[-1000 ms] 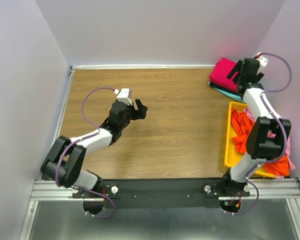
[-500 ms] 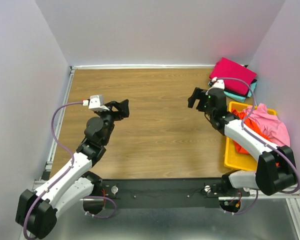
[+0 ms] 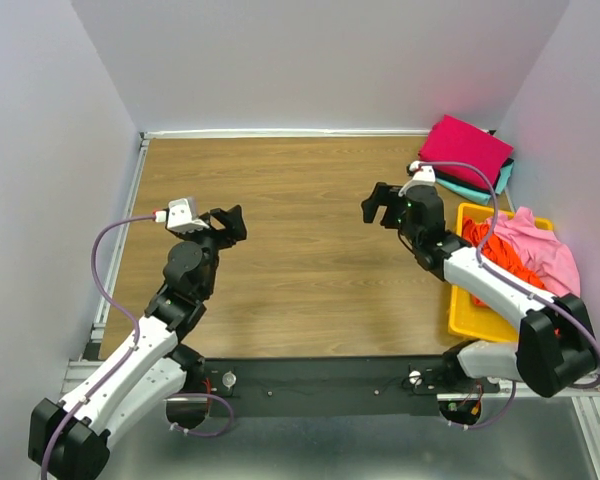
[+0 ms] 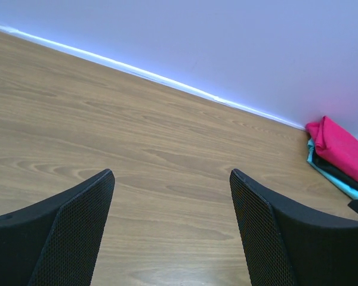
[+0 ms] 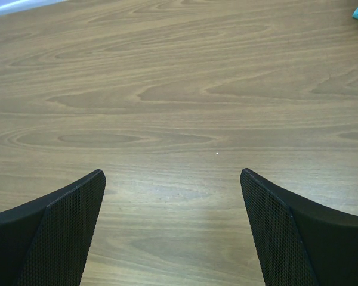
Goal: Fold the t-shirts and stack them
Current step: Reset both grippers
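A folded crimson-red t-shirt [image 3: 468, 150] lies on top of a stack in the back right corner, with a black and a teal shirt [image 3: 475, 189] under it. The stack also shows in the left wrist view [image 4: 340, 149]. A pink t-shirt [image 3: 538, 250] and an orange t-shirt [image 3: 485, 262] lie loose in the yellow bin [image 3: 462, 312]. My left gripper [image 3: 230, 222] is open and empty over the left of the table. My right gripper [image 3: 378, 207] is open and empty over bare wood, left of the bin.
Lilac walls close the table on the left, back and right. The wooden tabletop [image 3: 310, 230] lies between the two arms. A metal rail [image 3: 330, 378] runs along the near edge.
My right arm has swung from the stack in the back corner down and left over the table. My left arm has drawn back to the left. The pink shirt now shows in the bin.
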Robot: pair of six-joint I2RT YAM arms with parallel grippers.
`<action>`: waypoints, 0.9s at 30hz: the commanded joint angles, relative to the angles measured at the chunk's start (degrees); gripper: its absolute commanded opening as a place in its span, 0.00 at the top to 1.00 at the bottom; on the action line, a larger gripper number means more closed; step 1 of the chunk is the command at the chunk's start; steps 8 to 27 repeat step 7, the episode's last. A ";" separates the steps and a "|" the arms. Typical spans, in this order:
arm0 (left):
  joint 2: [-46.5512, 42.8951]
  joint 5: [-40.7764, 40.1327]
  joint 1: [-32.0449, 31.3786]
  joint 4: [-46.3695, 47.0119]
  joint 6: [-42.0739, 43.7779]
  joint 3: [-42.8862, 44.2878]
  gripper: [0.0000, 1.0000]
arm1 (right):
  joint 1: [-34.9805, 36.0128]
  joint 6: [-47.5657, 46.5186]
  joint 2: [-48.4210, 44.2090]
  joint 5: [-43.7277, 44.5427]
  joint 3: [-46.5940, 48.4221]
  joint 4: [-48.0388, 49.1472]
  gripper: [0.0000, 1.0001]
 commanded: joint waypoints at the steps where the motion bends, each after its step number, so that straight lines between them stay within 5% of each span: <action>1: -0.78 -2.68 -0.17 -1.13 1.26 -0.44 0.14 | 0.15 -0.84 -2.76 2.29 -1.36 1.73 0.00; 27: -1.40 -4.00 -0.17 -1.57 1.26 -0.53 0.14 | 0.15 -1.11 -4.60 4.40 -2.23 1.64 0.00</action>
